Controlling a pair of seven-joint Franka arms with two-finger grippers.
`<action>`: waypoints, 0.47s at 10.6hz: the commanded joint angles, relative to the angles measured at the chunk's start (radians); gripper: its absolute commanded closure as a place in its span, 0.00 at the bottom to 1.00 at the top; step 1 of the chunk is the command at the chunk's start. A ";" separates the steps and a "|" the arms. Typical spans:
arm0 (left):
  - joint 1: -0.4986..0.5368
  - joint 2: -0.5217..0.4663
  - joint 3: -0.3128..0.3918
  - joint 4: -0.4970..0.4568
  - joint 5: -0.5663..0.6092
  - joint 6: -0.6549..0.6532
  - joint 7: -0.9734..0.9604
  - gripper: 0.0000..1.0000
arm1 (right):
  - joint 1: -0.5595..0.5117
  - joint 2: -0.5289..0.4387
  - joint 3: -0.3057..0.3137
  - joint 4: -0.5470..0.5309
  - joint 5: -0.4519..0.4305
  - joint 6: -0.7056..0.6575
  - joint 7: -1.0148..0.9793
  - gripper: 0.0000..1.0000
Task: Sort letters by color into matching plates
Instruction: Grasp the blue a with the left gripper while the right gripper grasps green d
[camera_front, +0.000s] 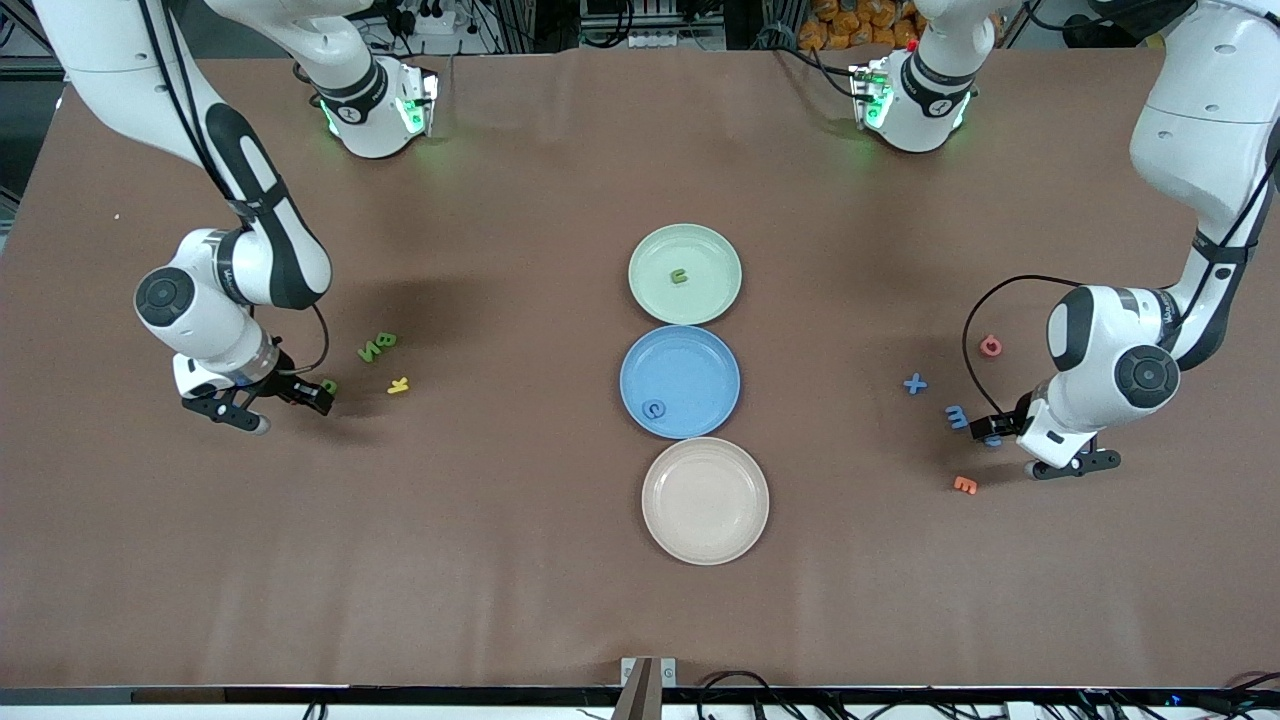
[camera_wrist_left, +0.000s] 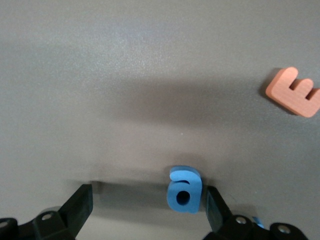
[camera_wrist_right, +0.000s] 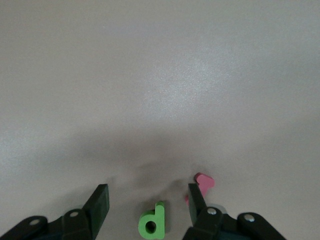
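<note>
The pale green plate (camera_front: 655, 255) holds a green letter (camera_front: 680, 276). The blue plate (camera_front: 705, 360), nearer the camera, holds a blue letter (camera_front: 654, 409). My left gripper (camera_front: 988, 430) is low over the table at the left arm's end. It is open (camera_wrist_left: 147, 206) around a blue letter "a" (camera_wrist_left: 184, 190), which lies close to one finger (camera_wrist_left: 215, 210). My right gripper (camera_front: 308, 396) is low at the right arm's end. It is open (camera_wrist_right: 147, 206) around a green letter "d" (camera_wrist_right: 152, 223), which is partly seen in the front view (camera_front: 329, 384).
A beige plate (camera_front: 705, 500) sits nearest the camera. Near the left gripper lie a blue X (camera_front: 914, 384), another blue letter (camera_front: 957, 416), a red D (camera_front: 990, 346) and an orange E (camera_front: 965, 485) (camera_wrist_left: 295, 92). Near the right gripper lie green letters (camera_front: 378, 346), a yellow K (camera_front: 398, 385) and a pink letter (camera_wrist_right: 204, 182).
</note>
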 joint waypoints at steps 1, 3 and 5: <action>-0.006 0.000 -0.005 0.005 0.026 -0.010 -0.082 0.00 | 0.008 0.009 0.005 -0.012 0.013 0.022 0.008 0.31; -0.006 0.000 -0.006 0.005 0.006 -0.002 -0.083 0.00 | 0.023 0.011 0.006 -0.017 0.013 0.020 0.038 0.32; -0.006 0.002 -0.009 0.005 -0.029 0.016 -0.083 0.00 | 0.031 0.005 0.008 -0.028 0.013 0.019 0.043 0.35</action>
